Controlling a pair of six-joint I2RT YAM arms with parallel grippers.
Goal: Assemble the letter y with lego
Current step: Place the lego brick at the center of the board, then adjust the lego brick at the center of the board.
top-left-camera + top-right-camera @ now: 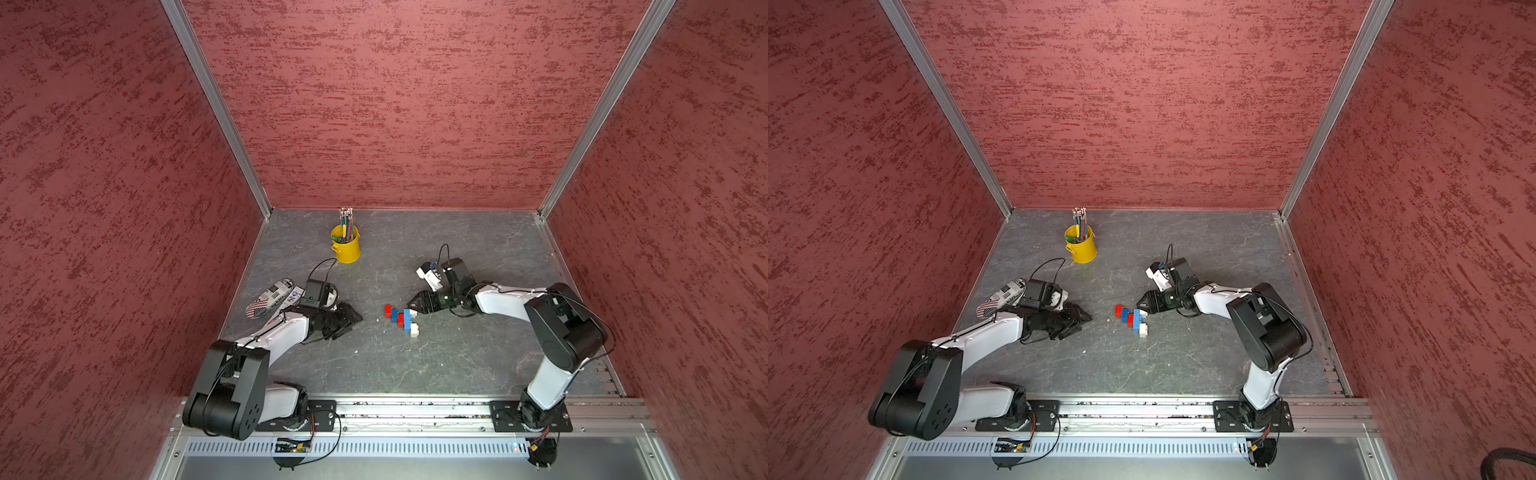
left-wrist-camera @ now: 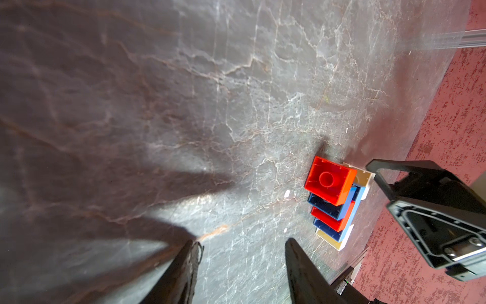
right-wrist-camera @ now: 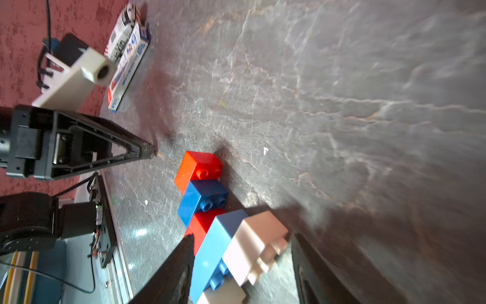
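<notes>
The grey marbled tabletop (image 1: 457, 365) carries the joined lego bricks (image 1: 401, 318), a yellow pencil bucket (image 1: 347, 250) and a printed pouch (image 1: 266, 303).

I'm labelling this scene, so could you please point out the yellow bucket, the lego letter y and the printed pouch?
yellow bucket (image 1: 347, 252): a top view, outer wall.
letter y (image 1: 408, 319): a top view, blue crossbar.
printed pouch (image 1: 273, 296): a top view, its middle.

Right wrist view: the letter y (image 3: 202, 197) runs off the picture's edge, its nearest white brick (image 3: 223, 296) cut short and blurred; in the top right view the left arm (image 1: 282, 328) hides part of the printed pouch (image 1: 268, 299).
</notes>
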